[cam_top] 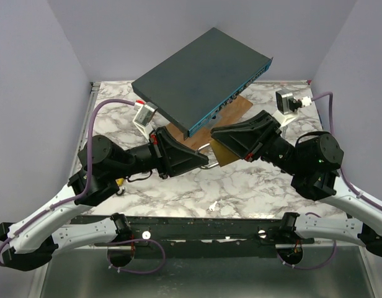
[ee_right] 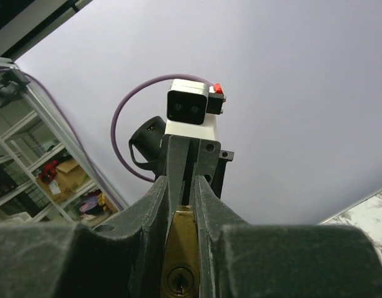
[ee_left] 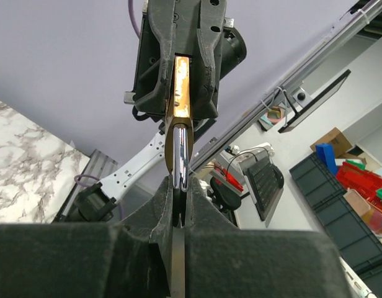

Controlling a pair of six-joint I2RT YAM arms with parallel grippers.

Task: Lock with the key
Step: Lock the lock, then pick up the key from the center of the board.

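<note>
A brass padlock [cam_top: 224, 152] hangs in the air between my two grippers above the marble table [cam_top: 253, 186]. My right gripper [cam_top: 221, 144] is shut on its brass body [ee_right: 182, 248]. The keyhole [ee_right: 180, 280] faces the right wrist camera and is empty. My left gripper [cam_top: 205, 162] is shut on the padlock's chrome shackle [ee_left: 180, 155], which runs up to the brass body [ee_left: 180, 87] held between the right gripper's fingers [ee_left: 206, 74]. The two grippers point at each other, tip to tip. A small silvery key lies on the table.
A dark grey flat box [cam_top: 203, 77] stands tilted at the back on a brown board [cam_top: 235, 112], just behind the grippers. A small yellow object [cam_top: 119, 182] lies by the left arm. The key lies near the front edge.
</note>
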